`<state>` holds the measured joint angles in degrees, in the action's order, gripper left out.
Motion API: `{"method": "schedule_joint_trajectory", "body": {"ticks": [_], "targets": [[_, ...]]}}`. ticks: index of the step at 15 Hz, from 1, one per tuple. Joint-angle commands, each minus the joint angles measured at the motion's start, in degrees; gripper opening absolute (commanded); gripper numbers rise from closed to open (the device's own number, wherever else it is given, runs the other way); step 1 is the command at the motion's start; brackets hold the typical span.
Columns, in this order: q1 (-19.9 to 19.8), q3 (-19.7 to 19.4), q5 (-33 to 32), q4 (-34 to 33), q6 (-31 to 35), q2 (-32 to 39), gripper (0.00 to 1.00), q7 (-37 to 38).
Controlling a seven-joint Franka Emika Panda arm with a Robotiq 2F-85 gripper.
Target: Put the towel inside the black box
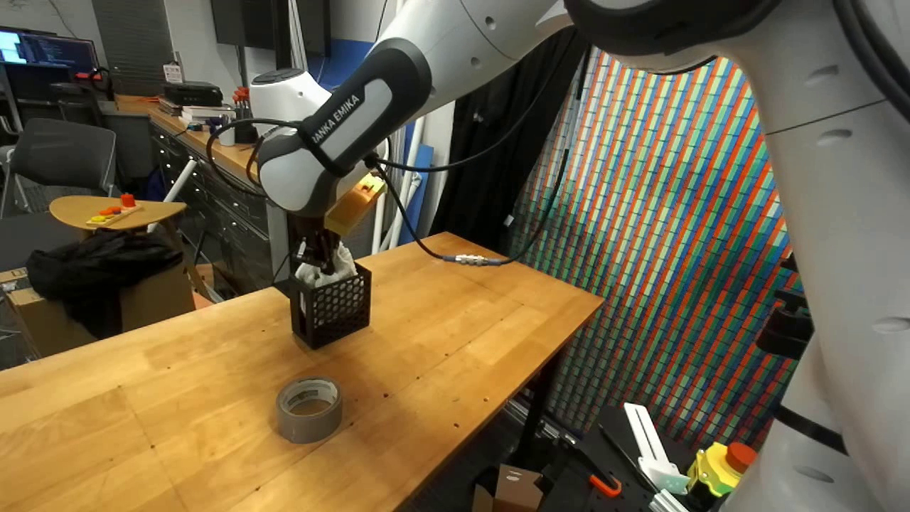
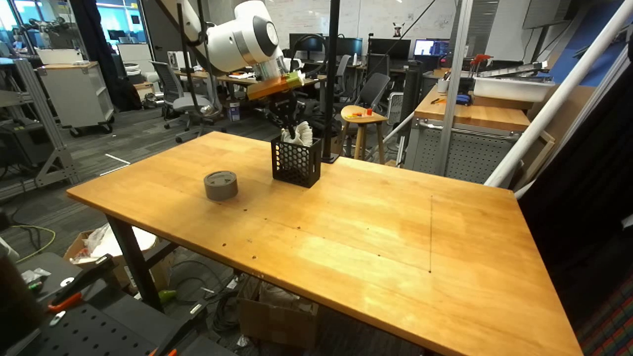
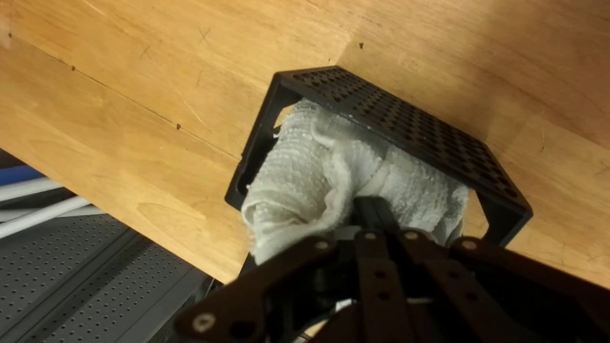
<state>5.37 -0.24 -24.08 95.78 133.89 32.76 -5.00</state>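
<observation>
Slanting in from 1 o'clock of the box in an exterior view, the white arm (image 1: pixel 462 50) bends at its wrist so that the gripper (image 3: pixel 375 209) points down over the black box (image 1: pixel 334 302). The gripper is clenched on the towel (image 3: pixel 295 186), its dark fingertips (image 3: pixel 366 209) sunk among the folds (the very ends are hidden in cloth). The towel sits mostly inside the box, its crumpled top standing above the rim in both exterior views. Seen from the wrist, it crowds the honeycomb wall at 1 o'clock and bulges at 8, while a narrow gap shows along the wall at 10.

The box stands upright on the wooden table (image 2: pixel 395 222), near the far edge. In an exterior view a black pole (image 2: pixel 332 74) rises just beside it at 3 o'clock, leaving little room there; a roll of gray tape (image 2: pixel 221 190) lies flat, apart, toward 8. Between 4 and 5 the tabletop runs broad to its corner. A metal cable connector (image 1: pixel 471 260) shows between 2 and 3 in an exterior view; whether it touches the wood I cannot tell.
</observation>
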Motion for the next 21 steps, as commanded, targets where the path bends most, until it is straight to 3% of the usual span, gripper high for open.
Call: {"method": "schedule_joint_trajectory", "body": {"ticks": [1, 10, 21], "targets": [[0.0, 0.5, 3.1, -4.7, -1.8, 3.5, 0.03, -1.6], [-0.8, 1.8, 7.3, -8.7, -5.0, 8.6, 0.03, -4.7], [-6.4, 7.9, 21.8, -8.5, -3.4, 12.4, 0.03, -12.9]]}}
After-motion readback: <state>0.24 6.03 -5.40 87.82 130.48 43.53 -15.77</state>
